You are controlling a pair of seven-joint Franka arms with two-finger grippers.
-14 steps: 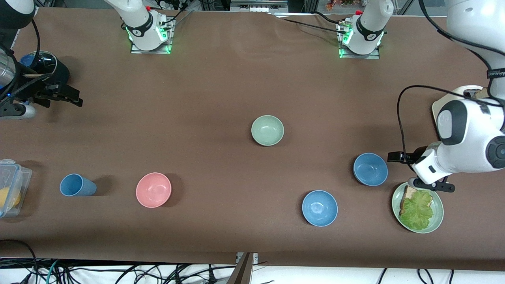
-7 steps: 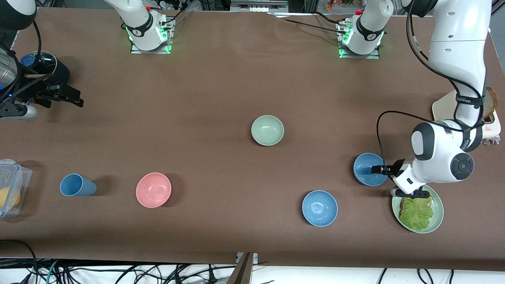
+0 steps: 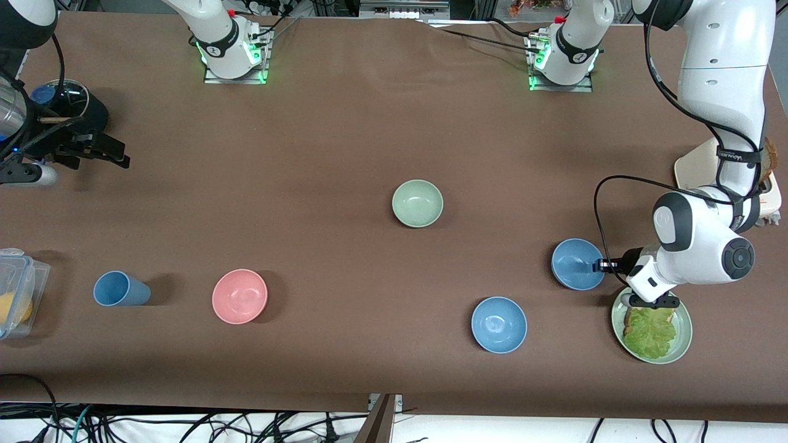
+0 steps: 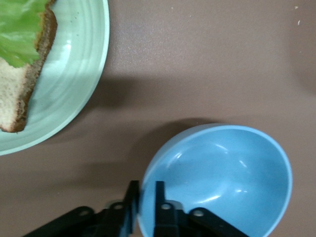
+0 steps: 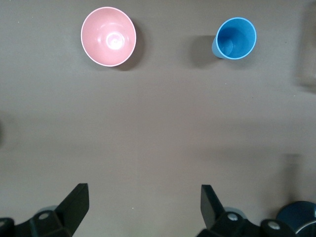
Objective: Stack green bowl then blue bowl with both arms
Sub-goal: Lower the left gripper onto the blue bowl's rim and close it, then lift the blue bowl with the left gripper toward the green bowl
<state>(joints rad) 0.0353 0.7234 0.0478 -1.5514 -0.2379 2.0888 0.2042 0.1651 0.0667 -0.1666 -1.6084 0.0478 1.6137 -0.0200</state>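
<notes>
The green bowl (image 3: 417, 203) stands alone near the table's middle. Two blue bowls sit toward the left arm's end. My left gripper (image 3: 601, 266) (image 4: 145, 193) is closing on the rim of the blue bowl (image 3: 575, 263) (image 4: 222, 177) that lies farther from the front camera, one finger inside and one outside. The second blue bowl (image 3: 498, 324) lies nearer to the camera, untouched. My right gripper (image 3: 114, 154) (image 5: 143, 198) waits open and empty over bare table at the right arm's end.
A green plate (image 3: 680, 344) (image 4: 79, 74) with bread and lettuce sits right beside the bowl being gripped, under the left wrist. A pink bowl (image 3: 239, 296) (image 5: 108, 36), a blue cup (image 3: 120, 288) (image 5: 235, 38) and a clear food box (image 3: 15, 300) lie toward the right arm's end.
The left arm came down, set its open fingers astride the blue bowl's rim beside the plate, and is now closing them on it. The right arm has not moved.
</notes>
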